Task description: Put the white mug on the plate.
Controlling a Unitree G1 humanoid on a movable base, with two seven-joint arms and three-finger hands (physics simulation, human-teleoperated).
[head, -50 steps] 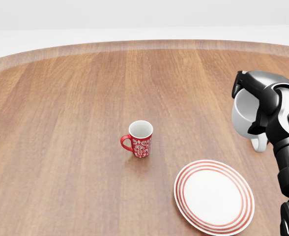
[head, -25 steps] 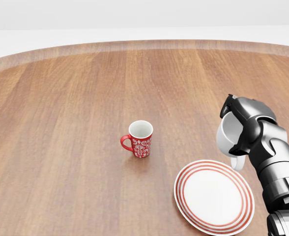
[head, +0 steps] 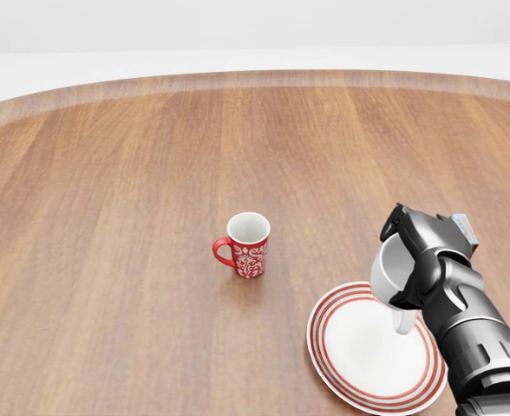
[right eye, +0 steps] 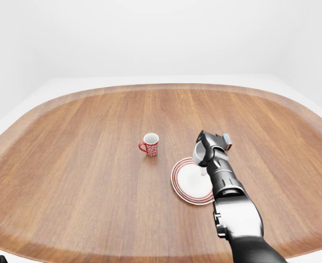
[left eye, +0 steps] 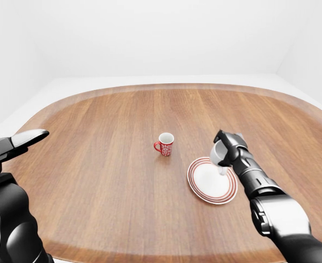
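My right hand (head: 415, 260) is shut on the white mug (head: 393, 277) and holds it tilted, handle down, just above the plate's upper right part. The plate (head: 359, 357) is white with red rings and lies on the wooden table (head: 107, 217) at the head view's lower right. It also shows in the left-eye view (left eye: 207, 183). My left hand (left eye: 16, 143) is at the left edge of the left-eye view, far from the mug, fingers stretched out and empty.
A red patterned mug (head: 245, 246) stands upright on the table, left of and above the plate, handle to the left. The table's curved rim (head: 255, 80) runs along the top of the head view.
My right hand has carried the white mug down and to the left, from beside the plate's upper right to over the plate. The red mug and plate have not moved.
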